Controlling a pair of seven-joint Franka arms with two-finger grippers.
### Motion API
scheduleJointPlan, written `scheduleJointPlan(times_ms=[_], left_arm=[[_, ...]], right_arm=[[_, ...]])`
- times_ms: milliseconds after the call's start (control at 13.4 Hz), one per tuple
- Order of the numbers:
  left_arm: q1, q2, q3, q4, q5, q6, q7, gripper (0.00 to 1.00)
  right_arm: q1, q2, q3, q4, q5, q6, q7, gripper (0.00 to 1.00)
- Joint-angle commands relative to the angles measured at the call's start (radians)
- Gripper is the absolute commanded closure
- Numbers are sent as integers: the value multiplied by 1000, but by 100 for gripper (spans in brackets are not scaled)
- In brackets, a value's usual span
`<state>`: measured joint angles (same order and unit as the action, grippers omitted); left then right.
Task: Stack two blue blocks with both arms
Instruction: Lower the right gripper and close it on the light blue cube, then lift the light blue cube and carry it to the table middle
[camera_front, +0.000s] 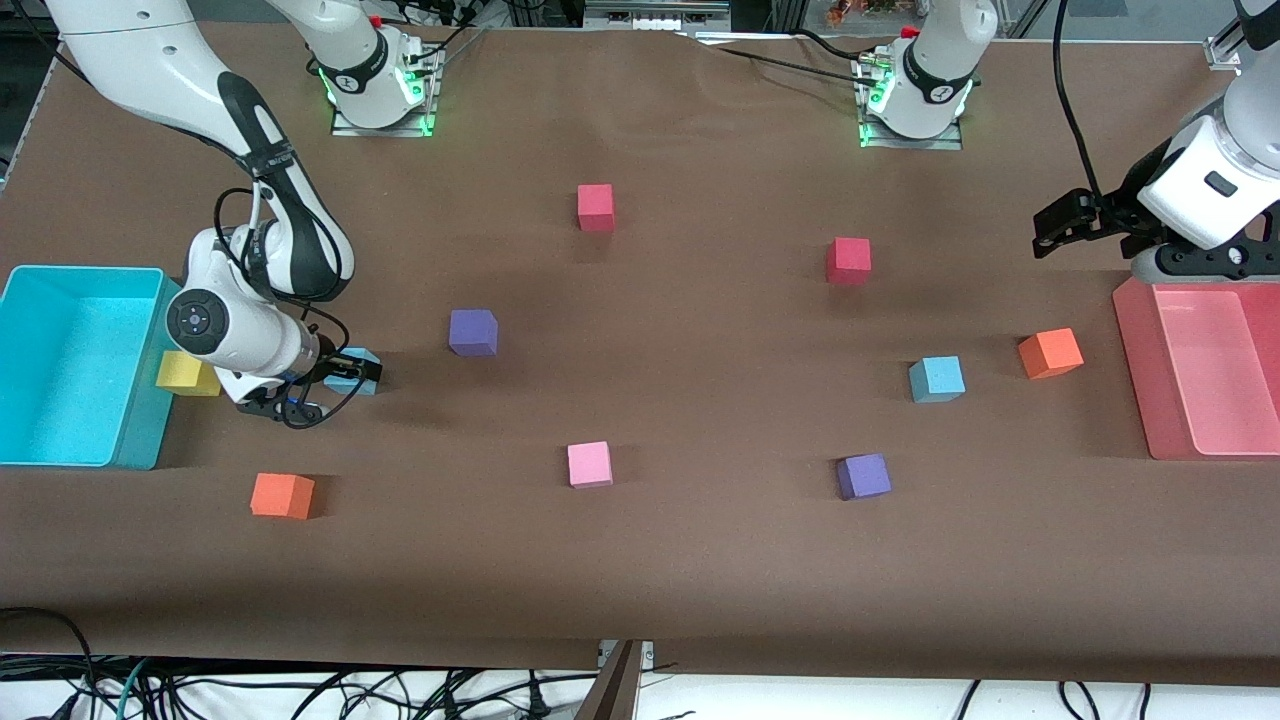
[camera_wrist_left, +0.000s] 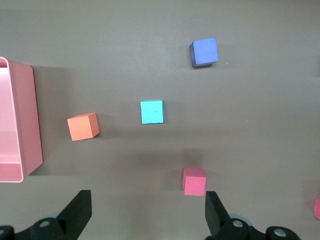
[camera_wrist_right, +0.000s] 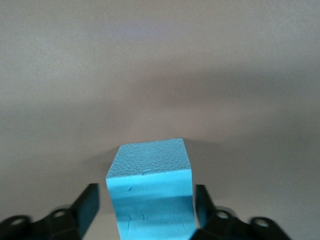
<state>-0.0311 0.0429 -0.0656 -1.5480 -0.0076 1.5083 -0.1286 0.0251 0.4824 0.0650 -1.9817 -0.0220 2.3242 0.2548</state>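
One blue block (camera_front: 352, 357) lies on the table beside the yellow cube, toward the right arm's end. My right gripper (camera_front: 348, 378) is low at the table with its jaws open on either side of this block (camera_wrist_right: 150, 190), a thin gap showing on each side. The other blue block (camera_front: 937, 379) lies toward the left arm's end, beside an orange cube; it also shows in the left wrist view (camera_wrist_left: 152, 111). My left gripper (camera_front: 1045, 232) is open and empty, up in the air beside the pink tray (camera_front: 1135, 340), with its fingertips (camera_wrist_left: 80, 207) wide apart.
A big cyan bin (camera_front: 140, 420) and a yellow cube (camera_front: 185, 373) sit by the right gripper. Purple cubes (camera_front: 473, 332) (camera_front: 863, 476), red cubes (camera_front: 595, 207) (camera_front: 848, 260), orange cubes (camera_front: 282, 495) (camera_front: 1050, 353) and a pink cube (camera_front: 590, 464) are scattered about.
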Motion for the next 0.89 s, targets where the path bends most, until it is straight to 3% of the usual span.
scheduleJointPlan(times_ms=[0, 74, 149, 298, 818], left_arm=[[4, -25, -3, -20, 17, -7, -3, 0], [4, -25, -3, -20, 17, -7, -5, 0], [4, -25, -3, -18, 17, -7, -3, 0], [4, -25, -2, -20, 17, -7, -3, 0], [4, -20, 0, -18, 17, -7, -3, 0]], right_arm=[[-4, 4, 3, -2, -3, -41, -28, 75], [-4, 4, 3, 3, -4, -54, -29, 91], [-4, 4, 3, 13, -4, -57, -32, 100], [16, 4, 3, 76, -33, -148, -25, 100], [169, 24, 9, 452, -19, -593, 18, 100]])
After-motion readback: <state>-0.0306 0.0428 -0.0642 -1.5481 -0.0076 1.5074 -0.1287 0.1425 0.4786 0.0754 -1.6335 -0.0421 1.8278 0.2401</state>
